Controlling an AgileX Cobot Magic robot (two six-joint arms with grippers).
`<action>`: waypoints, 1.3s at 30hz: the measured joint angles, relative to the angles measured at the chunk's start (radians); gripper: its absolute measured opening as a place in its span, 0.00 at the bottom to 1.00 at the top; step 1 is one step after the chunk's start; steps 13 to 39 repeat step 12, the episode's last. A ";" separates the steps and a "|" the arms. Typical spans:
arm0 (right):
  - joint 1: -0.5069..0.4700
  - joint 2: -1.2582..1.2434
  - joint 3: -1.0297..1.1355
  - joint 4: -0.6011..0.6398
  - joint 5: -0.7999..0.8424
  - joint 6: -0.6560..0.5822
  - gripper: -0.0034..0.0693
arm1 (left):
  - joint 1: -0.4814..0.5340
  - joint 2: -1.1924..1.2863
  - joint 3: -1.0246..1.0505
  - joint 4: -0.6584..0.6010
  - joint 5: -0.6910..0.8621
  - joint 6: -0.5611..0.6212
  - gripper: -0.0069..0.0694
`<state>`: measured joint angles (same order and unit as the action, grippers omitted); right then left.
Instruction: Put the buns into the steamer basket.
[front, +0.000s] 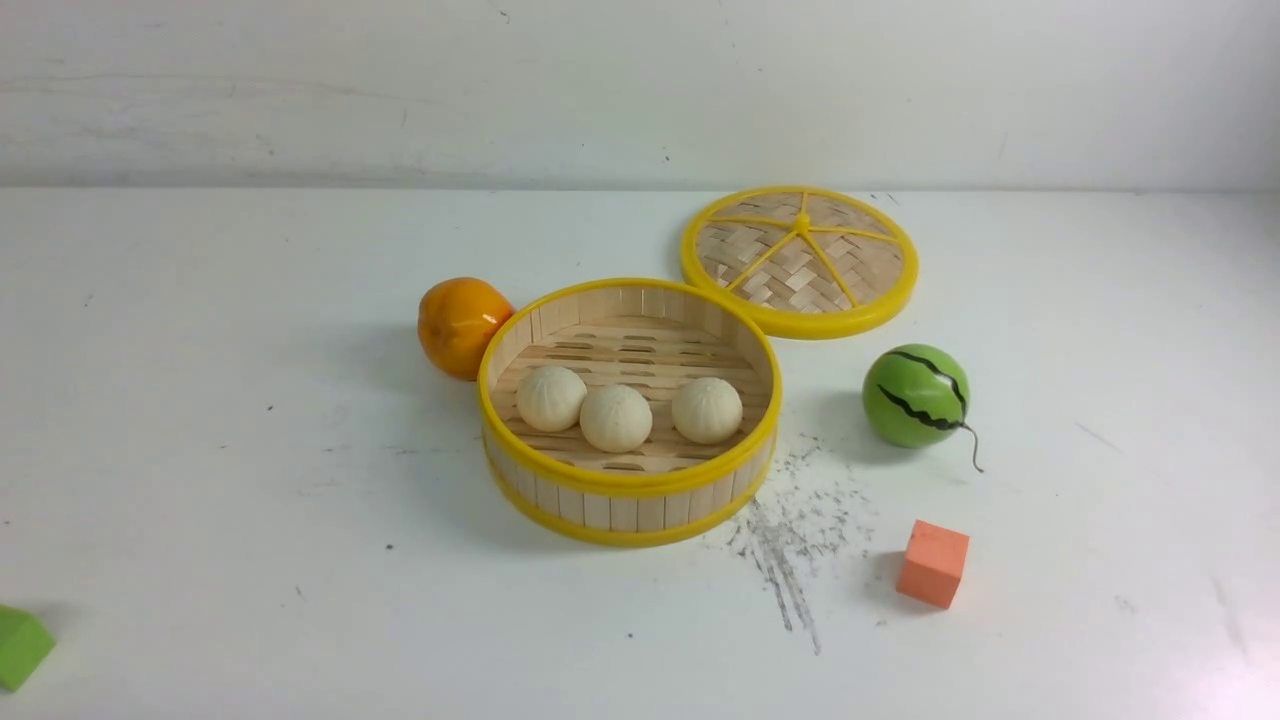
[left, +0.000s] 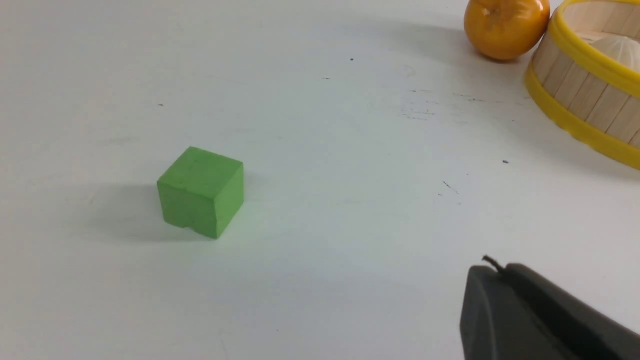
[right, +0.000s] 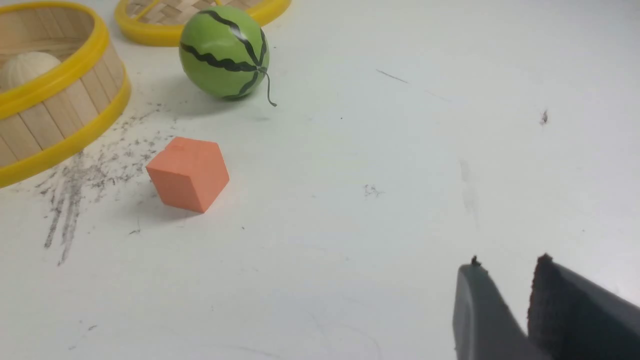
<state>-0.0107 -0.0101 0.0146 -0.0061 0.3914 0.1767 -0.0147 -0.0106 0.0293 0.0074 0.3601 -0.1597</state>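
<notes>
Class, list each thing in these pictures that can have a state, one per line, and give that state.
steamer basket: uncovered, upright, holding three buns
buns: all inside the basket, in a row
lid: off, flat on the table behind the basket
left gripper: shut, empty
right gripper: slightly open, empty

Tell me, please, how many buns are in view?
3 buns, all inside the steamer basket: left, middle, right. None seems hidden.

A round orange fruit, a woven yellow-rimmed lid, a green striped melon ball, an orange foam cube and a green foam cube sit scattered on the white table.
</notes>
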 joint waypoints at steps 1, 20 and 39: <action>0.000 0.000 0.000 0.000 0.000 0.000 0.28 | 0.000 0.000 0.000 0.000 0.000 0.000 0.09; 0.000 0.000 0.000 0.000 0.000 0.000 0.30 | 0.000 0.000 0.000 0.000 0.000 0.000 0.11; 0.000 0.000 0.000 0.000 0.000 0.000 0.30 | 0.000 0.000 0.000 0.000 0.000 0.000 0.11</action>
